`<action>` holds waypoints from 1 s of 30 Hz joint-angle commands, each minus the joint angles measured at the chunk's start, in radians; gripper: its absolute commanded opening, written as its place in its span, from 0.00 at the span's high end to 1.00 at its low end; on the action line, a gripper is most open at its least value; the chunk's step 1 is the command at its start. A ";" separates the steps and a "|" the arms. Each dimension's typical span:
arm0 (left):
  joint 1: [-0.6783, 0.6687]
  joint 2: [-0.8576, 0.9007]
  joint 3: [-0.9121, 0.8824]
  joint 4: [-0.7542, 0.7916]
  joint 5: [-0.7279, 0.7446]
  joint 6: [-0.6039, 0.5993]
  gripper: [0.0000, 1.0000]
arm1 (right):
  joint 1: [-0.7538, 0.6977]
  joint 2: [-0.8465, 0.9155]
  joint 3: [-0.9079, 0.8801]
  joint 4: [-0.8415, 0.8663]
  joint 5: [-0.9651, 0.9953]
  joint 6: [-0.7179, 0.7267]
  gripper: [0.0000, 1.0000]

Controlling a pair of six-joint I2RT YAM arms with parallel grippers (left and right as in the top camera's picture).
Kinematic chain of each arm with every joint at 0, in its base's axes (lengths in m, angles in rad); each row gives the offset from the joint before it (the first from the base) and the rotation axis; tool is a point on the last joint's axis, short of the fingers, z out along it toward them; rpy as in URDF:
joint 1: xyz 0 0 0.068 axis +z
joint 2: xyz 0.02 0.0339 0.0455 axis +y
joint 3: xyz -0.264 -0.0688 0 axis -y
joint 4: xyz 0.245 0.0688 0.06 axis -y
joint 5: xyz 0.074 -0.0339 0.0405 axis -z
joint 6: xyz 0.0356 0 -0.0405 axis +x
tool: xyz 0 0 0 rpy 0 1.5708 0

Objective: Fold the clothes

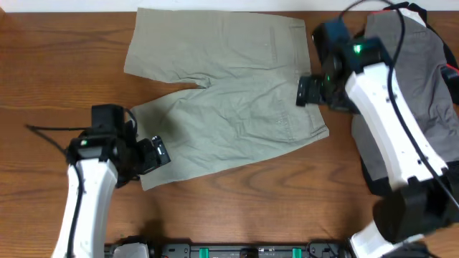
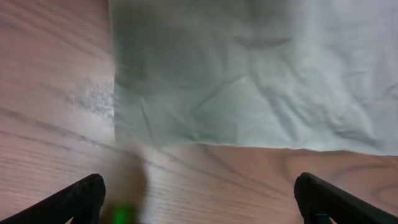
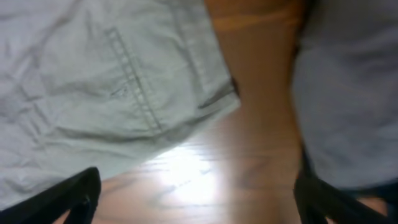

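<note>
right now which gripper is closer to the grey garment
Right. The right gripper is at the waistband end of the shorts, just beside the grey garment; the left gripper is far across, at their leg hem.

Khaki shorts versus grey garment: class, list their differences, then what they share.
The khaki shorts are light beige; the grey garment is darker. The shorts lie spread flat mid-table; the grey garment lies at the right side, partly behind the right arm. Both are cloth on the wooden table.

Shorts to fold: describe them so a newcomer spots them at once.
On the wooden table, look at its middle. The shorts lie spread flat there: light khaki, two legs, unlike the darker grey garment at the right edge.
</note>
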 commanded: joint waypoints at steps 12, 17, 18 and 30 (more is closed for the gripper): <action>-0.003 0.108 -0.016 0.017 -0.088 -0.003 0.09 | -0.034 -0.013 -0.405 0.377 -0.155 -0.068 0.12; -0.003 0.140 -0.024 0.029 -0.088 -0.010 0.15 | -0.059 -0.013 -0.436 0.446 -0.161 -0.094 0.12; -0.003 0.149 -0.025 0.038 -0.087 -0.011 0.15 | -0.064 -0.013 -0.436 0.451 -0.161 -0.094 0.12; -0.003 0.243 -0.047 0.100 -0.092 -0.081 0.17 | -0.084 -0.013 -0.436 0.478 -0.163 -0.129 0.10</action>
